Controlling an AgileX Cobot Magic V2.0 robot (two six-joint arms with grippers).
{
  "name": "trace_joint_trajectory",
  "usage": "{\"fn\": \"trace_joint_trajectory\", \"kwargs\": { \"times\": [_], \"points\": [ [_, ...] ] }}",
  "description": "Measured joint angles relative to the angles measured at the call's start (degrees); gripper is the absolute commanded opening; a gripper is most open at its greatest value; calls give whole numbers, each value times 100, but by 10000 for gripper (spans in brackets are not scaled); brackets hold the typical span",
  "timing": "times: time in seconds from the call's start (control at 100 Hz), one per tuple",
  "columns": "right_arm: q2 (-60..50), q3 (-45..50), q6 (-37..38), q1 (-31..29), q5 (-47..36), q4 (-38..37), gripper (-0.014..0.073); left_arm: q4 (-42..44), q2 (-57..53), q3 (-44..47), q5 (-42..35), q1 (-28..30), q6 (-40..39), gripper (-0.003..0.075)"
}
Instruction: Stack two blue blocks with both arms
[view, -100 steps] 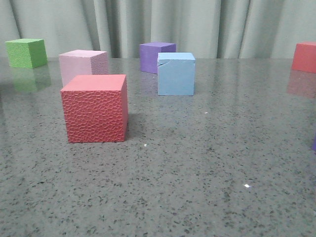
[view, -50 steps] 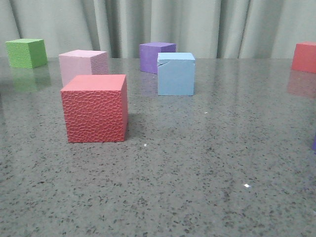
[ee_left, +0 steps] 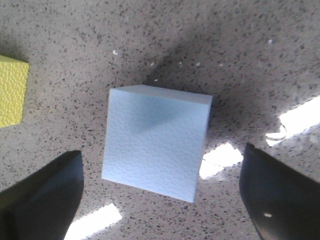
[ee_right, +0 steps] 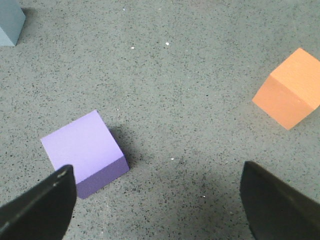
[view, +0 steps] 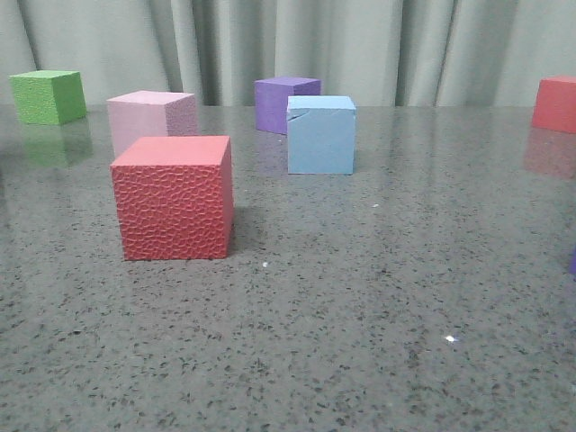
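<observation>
One blue block (view: 321,135) stands at the middle back of the table in the front view, upright, with a small crack near its top edge. Neither arm shows in that view. The left wrist view holds a second blue block (ee_left: 155,142) resting on the table. My left gripper (ee_left: 162,200) hangs above it, open, and the block lies across the line between the two fingers, touching neither. My right gripper (ee_right: 157,205) is open over bare table with nothing between its fingers.
In the front view a red cube (view: 173,198) stands front left, with a pink cube (view: 151,119), a green cube (view: 48,96), a purple cube (view: 286,103) and another red cube (view: 555,103) behind. A yellow cube (ee_left: 11,90) lies beside the left gripper. A purple cube (ee_right: 85,150), an orange cube (ee_right: 290,95) and a grey-blue corner (ee_right: 10,22) lie near the right gripper.
</observation>
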Motion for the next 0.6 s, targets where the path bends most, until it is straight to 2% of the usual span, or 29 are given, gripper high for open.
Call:
{"fn": "trace_joint_trajectory", "kwargs": {
  "times": [0.6],
  "points": [
    [0, 0, 0, 0, 0, 2, 655, 104, 157, -12, -69, 0, 228, 600]
  ]
}}
